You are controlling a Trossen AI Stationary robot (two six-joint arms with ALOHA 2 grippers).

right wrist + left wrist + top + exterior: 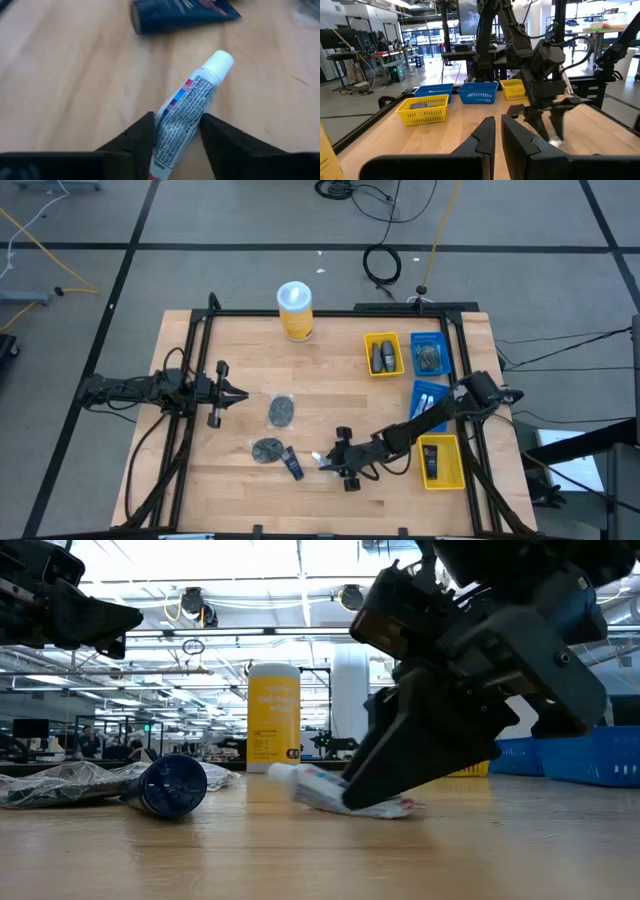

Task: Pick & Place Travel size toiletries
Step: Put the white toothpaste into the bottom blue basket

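Observation:
A thin white tube [182, 117] with a white cap [220, 62] lies on the table near the near edge, and my right gripper [177, 137] is closing on it. The same tube [320, 460] shows beside a small dark-blue tube [291, 466] lying on its side. Two dark grey round pouches [282, 411] [267, 449] lie flat left of them. My left gripper [238, 393] hovers shut at the table's left, touching nothing. In the low view the tube [318, 786] lies under the right gripper [390, 780]. My right gripper has the tube's printed body [175, 131], behind the cap, between its two fingers [142, 136]. The fingers come slanting down from the table's right and lie along the tube, one on each side. The tube [300, 782] rests flat on the table.
A tall yellow canister [295, 311] with a white lid stands at the far edge. Two yellow trays [383, 354] [441, 462] and two blue trays [430, 352] [428, 398] sit on the right side. A black frame [320, 313] runs round the table.

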